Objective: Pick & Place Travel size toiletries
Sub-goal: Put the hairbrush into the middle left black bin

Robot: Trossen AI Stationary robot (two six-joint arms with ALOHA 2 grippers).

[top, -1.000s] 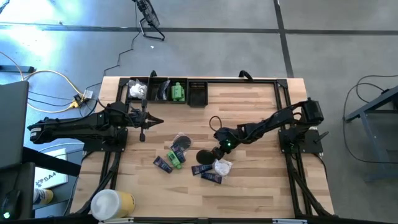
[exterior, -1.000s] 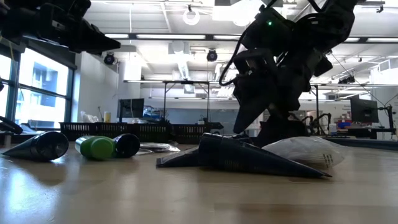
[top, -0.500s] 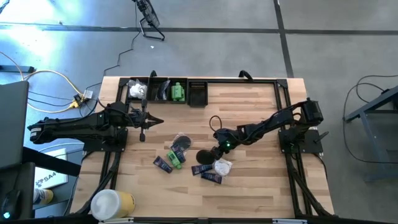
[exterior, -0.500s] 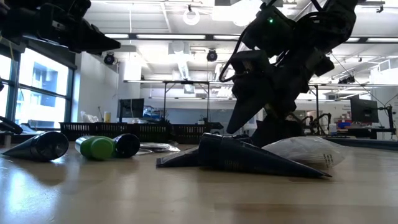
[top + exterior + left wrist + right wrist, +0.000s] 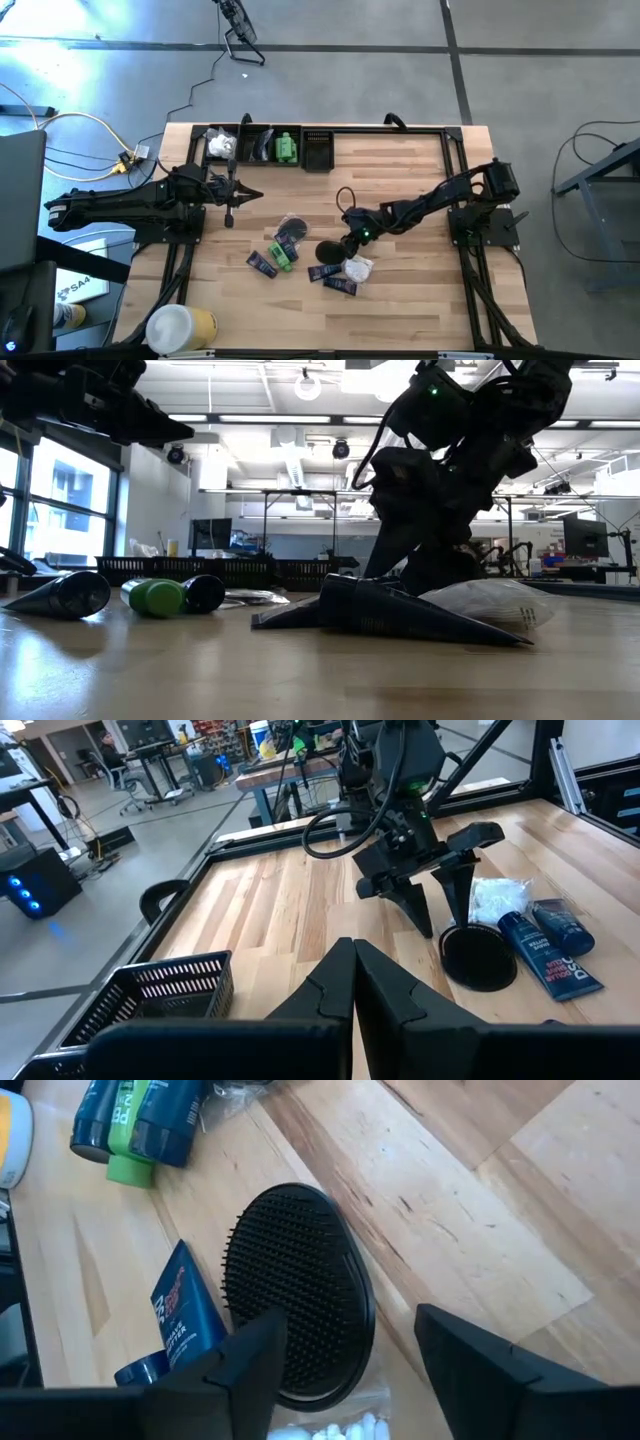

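A round black bristled disc [image 5: 300, 1280] lies flat on the wooden table [image 5: 420, 290], just right of its middle [image 5: 328, 250]. My right gripper [image 5: 350, 1318] stands open over it, slanting down, one finger at the disc's near rim and the other beyond its far rim [image 5: 443, 925]. Beside the disc lie a white wrapped packet [image 5: 358, 267] and dark sachet tubes [image 5: 545, 955]. Farther left lie a green bottle [image 5: 283, 257] between dark tubes, and a wrapped disc [image 5: 293, 227]. My left gripper [image 5: 352, 955] waits shut above the table's left side [image 5: 256, 195]. My right gripper comes at the black disc slanting down from the table's right side. One finger [image 5: 250, 1355] overlaps the disc's rim in the right wrist view; whether it touches the disc I cannot tell. The disc lies flat on the table.
A black mesh basket [image 5: 268, 147] with compartments, holding a white packet and green items, stands at the table's far left. A large white-and-yellow cylinder [image 5: 180, 327] sits at the near left corner. Bare wood shows at the far right.
My right gripper has stayed over the black disc and rolled at the wrist, so its fingers stand at a different angle around the disc. The disc and the other items have not moved.
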